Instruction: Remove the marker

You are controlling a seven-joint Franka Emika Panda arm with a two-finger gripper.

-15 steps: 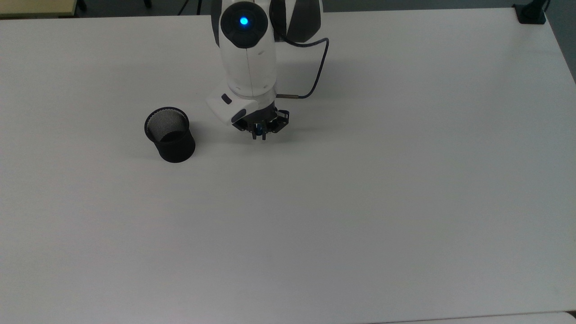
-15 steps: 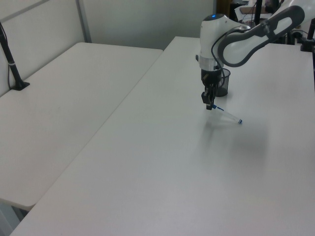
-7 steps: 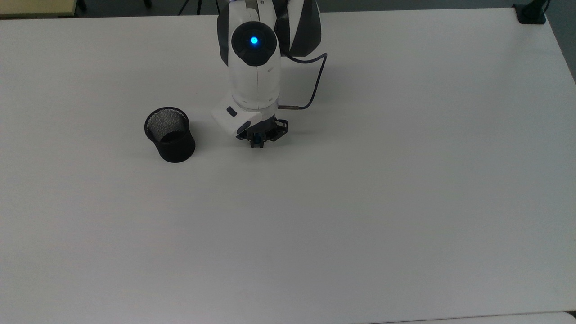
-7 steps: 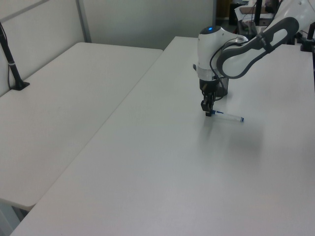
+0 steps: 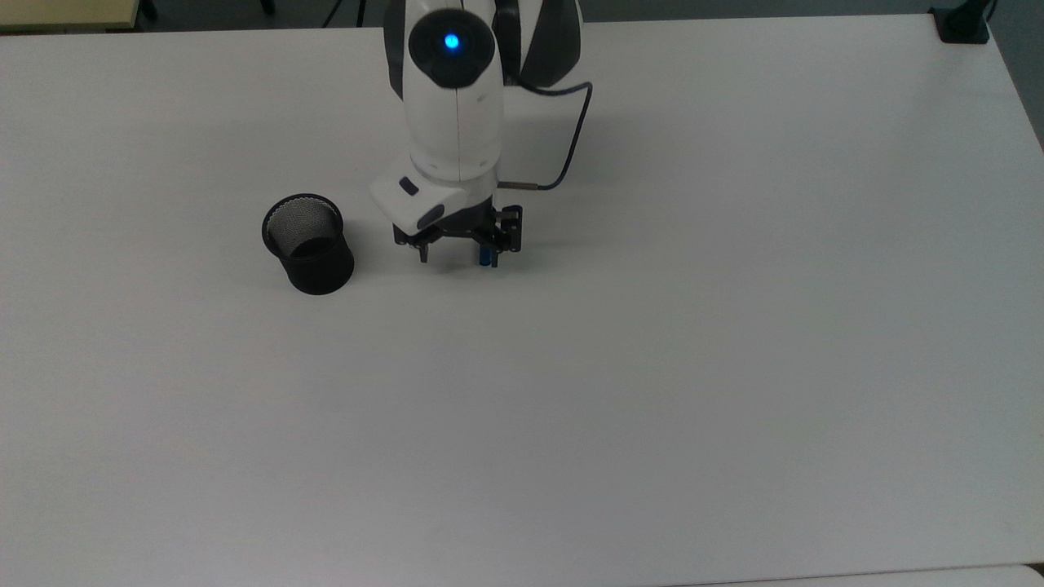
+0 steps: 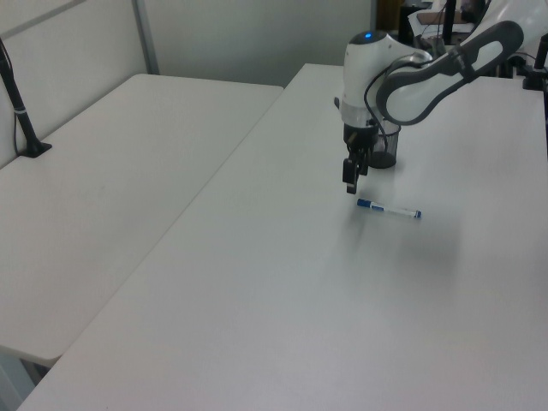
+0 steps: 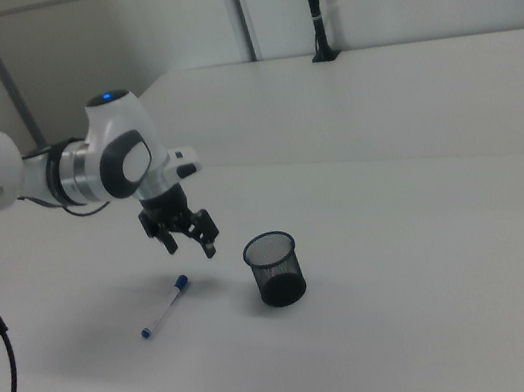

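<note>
One marker (image 7: 165, 306) lies flat on the white worktop (image 5: 652, 367), clear of the black mesh cup (image 7: 275, 268) and not inside it — the cup looks empty from above. In the right view the marker rests just below and to the right view's left of the end effector (image 7: 183, 232), with its long axis slanting from the blue cap near the end effector down toward the right view's lower left. In the left view the same marker (image 6: 389, 209) runs nearly level, its capped end almost under the end effector (image 6: 352, 175) and the barrel stretching away to the left view's right.

The end effector (image 5: 453, 251) hovers above the worktop with its fingers spread apart and nothing between them; in the top view a blue bit of the marker (image 5: 485, 258) peeks out beside one finger. Judging by this, the marker is released and out of the cup, so the coming move is likely just a lift straight up — away from the capped end beneath it.
</note>
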